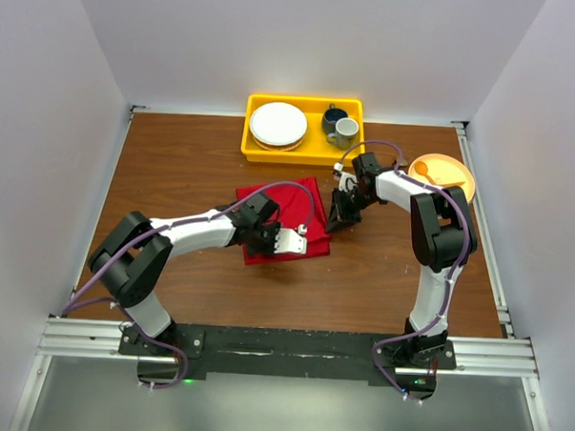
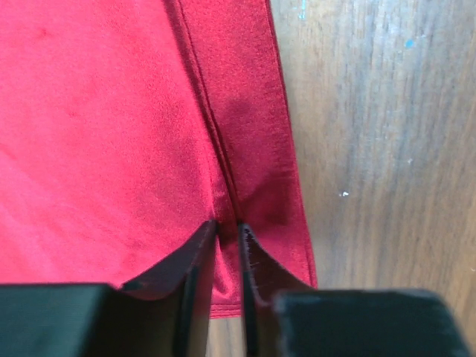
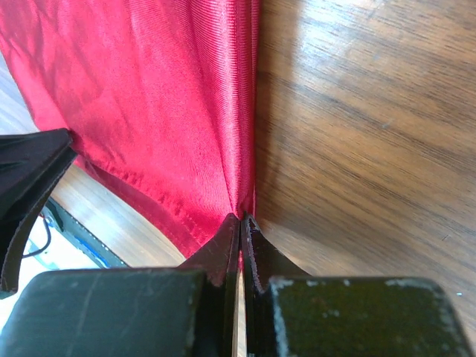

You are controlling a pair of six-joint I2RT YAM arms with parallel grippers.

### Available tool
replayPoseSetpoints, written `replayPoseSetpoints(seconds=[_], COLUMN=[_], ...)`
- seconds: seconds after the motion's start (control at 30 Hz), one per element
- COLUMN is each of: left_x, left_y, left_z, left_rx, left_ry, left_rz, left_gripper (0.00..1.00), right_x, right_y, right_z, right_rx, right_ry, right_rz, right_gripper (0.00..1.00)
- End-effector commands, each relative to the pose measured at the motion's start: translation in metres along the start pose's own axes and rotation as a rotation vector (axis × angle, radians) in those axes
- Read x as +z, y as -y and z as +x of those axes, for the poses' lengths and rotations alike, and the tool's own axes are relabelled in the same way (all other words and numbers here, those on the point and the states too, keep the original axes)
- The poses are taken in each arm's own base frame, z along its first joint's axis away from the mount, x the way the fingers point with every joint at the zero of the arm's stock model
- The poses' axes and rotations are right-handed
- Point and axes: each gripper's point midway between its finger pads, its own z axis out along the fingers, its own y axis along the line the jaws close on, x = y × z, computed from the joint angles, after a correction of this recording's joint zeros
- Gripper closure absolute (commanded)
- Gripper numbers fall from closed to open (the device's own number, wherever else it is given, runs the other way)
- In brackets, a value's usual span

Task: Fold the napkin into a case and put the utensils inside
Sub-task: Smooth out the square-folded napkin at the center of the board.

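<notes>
Both pairs of jaws are pinching the napkin [image 1: 293, 204], which lies on the worktop [image 1: 175, 163] just in front of the yellow tray [image 1: 255, 155]; the left jaws nip a thin ridge of cloth by its near-left corner; the right jaws are pressed tight on its right hem; each hold looks shallow, so the slick cloth could slip free on lifting; uneven pulls from the two arms would likely skew or bunch the fold, leaving a crooked case; the utensils I cannot make out.
</notes>
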Motion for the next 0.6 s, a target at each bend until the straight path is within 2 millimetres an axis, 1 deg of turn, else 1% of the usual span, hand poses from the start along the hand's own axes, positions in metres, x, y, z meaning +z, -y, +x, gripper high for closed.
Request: replayPoseSetpoints(seconds=[0.0,0.03,0.1,0.13,0.23,0.4,0.53,0.57], left_x=[-0.008,-0.01,-0.015,-0.016,-0.021,-0.029,-0.032,-0.03], left_y=[-0.001,-0.004,-0.006,-0.007,-0.012,-0.015,-0.014,-0.012], left_z=[-0.009,-0.012,-0.015,-0.017,-0.018,-0.018,-0.016,-0.014], left_rx=[0.025,0.024,0.02,0.021,0.022,0.041,0.054,0.051], left_ry=[0.023,0.028,0.038,0.042,0.041,0.039,0.039,0.035], left_rz=[0.01,0.003,-0.008,-0.012,-0.038,-0.063,-0.065,-0.06], left_gripper=[0.81,0.85,0.89,0.94,1.0,1.0,1.0,0.96], right_x=[-0.011,-0.013,-0.015,-0.017,-0.019,-0.023,-0.026,-0.025], right_y=[-0.014,-0.016,-0.022,-0.024,-0.03,-0.031,-0.033,-0.033], right_z=[-0.014,-0.014,-0.014,-0.015,-0.014,-0.012,-0.011,-0.01], right_rx=[-0.045,-0.048,-0.055,-0.058,-0.059,-0.064,-0.06,-0.059], right_ry=[0.032,0.034,0.04,0.043,0.038,0.037,0.036,0.036], right_rz=[-0.021,-0.026,-0.037,-0.043,-0.053,-0.051,-0.057,-0.057], right_gripper=[1.0,1.0,1.0,1.0,1.0,1.0,1.0,1.0])
